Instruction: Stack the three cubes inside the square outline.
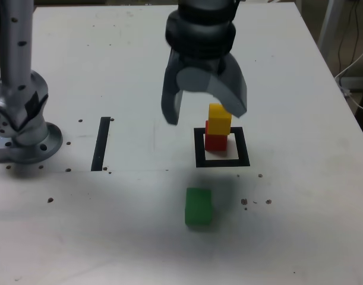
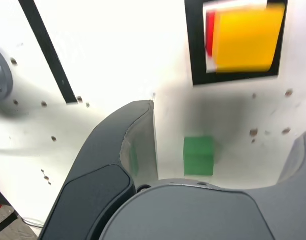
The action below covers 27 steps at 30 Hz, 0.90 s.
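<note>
In the exterior view a yellow cube (image 1: 220, 117) sits on a red cube (image 1: 215, 141), slightly offset, inside the square outline (image 1: 223, 161). A green cube (image 1: 199, 206) lies alone on the white table, nearer the camera than the outline. My gripper (image 1: 204, 114) hangs above the table just to the exterior view's left of the stack, open, with its jaws spread wide and nothing between them. The wrist view shows the yellow cube (image 2: 248, 37) covering most of the red cube (image 2: 210, 32) within the square outline (image 2: 194, 50), and the green cube (image 2: 198, 155) between the two jaws of my gripper (image 2: 225, 125).
A thin black strip (image 1: 101, 143) lies on the table at the exterior view's left of the outline. The arm's grey base (image 1: 24, 119) stands at the far left. Small holes dot the tabletop. White cables (image 1: 356, 71) hang beyond the table's right edge.
</note>
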Motion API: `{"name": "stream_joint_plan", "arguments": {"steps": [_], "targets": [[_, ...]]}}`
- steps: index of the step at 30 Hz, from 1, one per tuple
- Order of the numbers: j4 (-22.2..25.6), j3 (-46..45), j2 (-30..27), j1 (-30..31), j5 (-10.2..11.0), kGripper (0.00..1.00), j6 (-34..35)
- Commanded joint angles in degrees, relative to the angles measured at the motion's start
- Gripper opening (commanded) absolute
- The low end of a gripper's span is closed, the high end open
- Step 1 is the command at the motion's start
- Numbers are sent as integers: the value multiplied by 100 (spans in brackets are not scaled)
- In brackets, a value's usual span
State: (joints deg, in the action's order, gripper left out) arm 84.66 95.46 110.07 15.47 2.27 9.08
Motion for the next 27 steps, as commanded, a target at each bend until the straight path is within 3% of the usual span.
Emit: {"name": "stream_joint_plan", "arguments": {"steps": [1, 7, 14, 27], "targets": [[-34, 19, 56, 203, -75, 99, 161], [-301, 92, 446, 791, -387, 99, 663], [-599, 119, 969, 1034, -743, 99, 788], [-921, -258, 1230, 1019, -1055, 94, 707]]}}
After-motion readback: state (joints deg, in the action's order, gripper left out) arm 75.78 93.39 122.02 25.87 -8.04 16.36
